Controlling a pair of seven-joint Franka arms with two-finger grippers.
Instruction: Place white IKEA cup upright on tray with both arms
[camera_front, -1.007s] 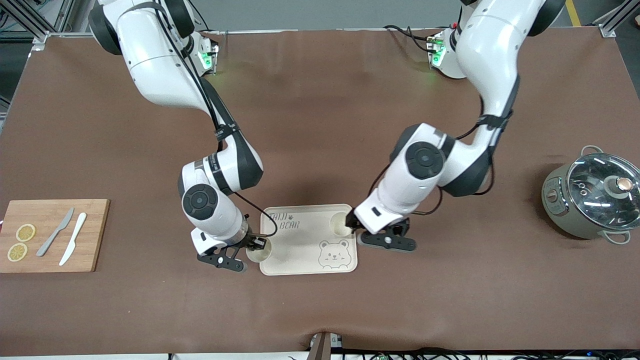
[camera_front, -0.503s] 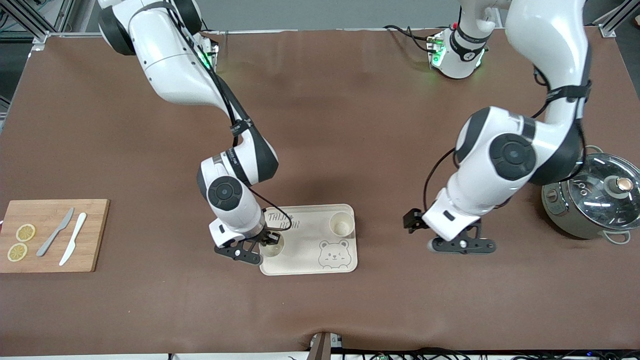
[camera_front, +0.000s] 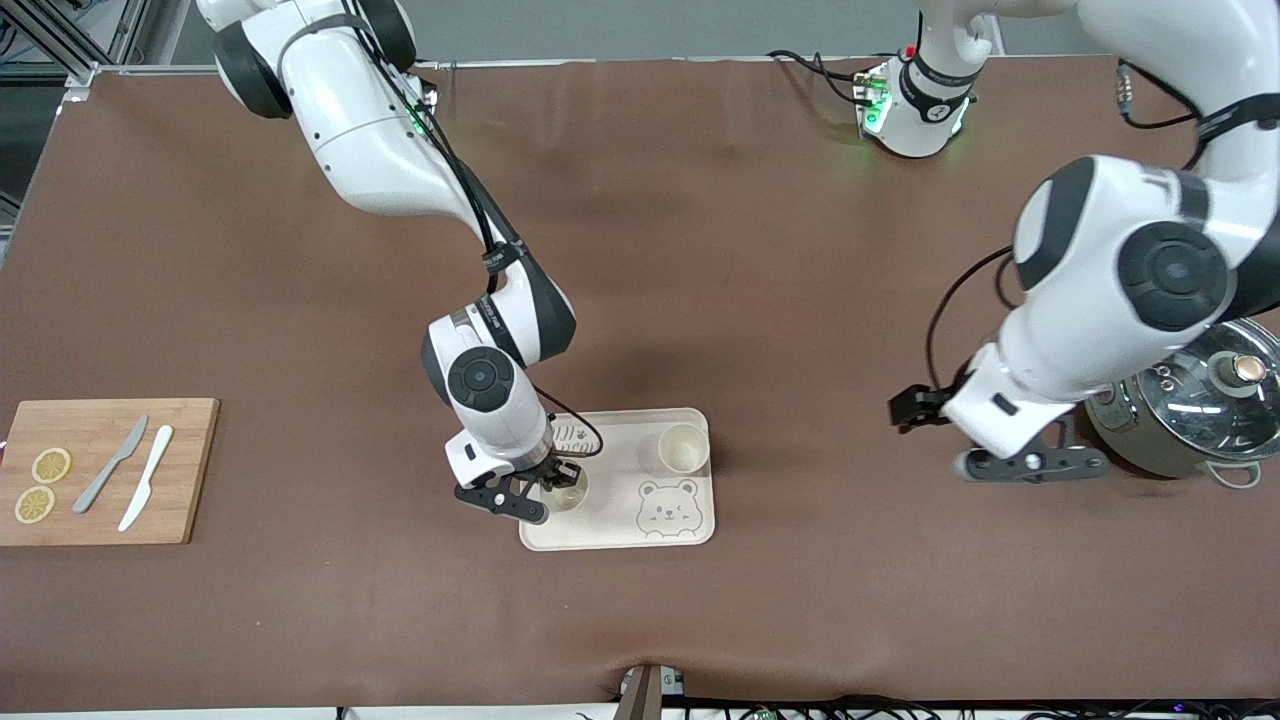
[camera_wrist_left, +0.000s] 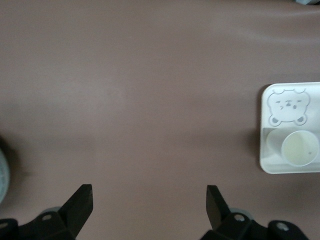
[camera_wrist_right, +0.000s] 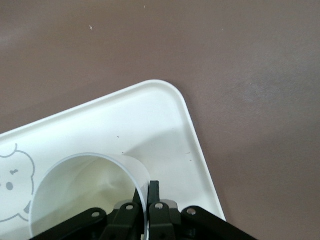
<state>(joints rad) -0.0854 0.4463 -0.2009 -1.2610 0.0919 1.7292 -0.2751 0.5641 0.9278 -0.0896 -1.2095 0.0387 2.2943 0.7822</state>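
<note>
The cream-white tray (camera_front: 620, 462) with its bear drawing lies nearer the front camera than the table's middle. One white cup (camera_front: 683, 449) stands upright in the tray corner toward the left arm's end. My right gripper (camera_front: 558, 474) is shut on the rim of a second white cup (camera_front: 570, 491), upright on the tray at the end toward the right arm. The right wrist view shows my fingers (camera_wrist_right: 154, 192) pinching the cup (camera_wrist_right: 85, 187) wall over the tray (camera_wrist_right: 150, 115). My left gripper (camera_front: 915, 410) is open and empty, over bare table between tray and pot. The left wrist view shows that gripper (camera_wrist_left: 148, 195), the tray (camera_wrist_left: 264, 150) and the first cup (camera_wrist_left: 300, 148).
A wooden cutting board (camera_front: 190, 500) with two knives and lemon slices lies at the right arm's end. A grey pot with a glass lid (camera_front: 1190, 400) stands at the left arm's end, close to my left arm's hand.
My right gripper has carried its cup from the tray's edge inward onto the tray. My left gripper has drawn away from the corner cup toward the pot.
</note>
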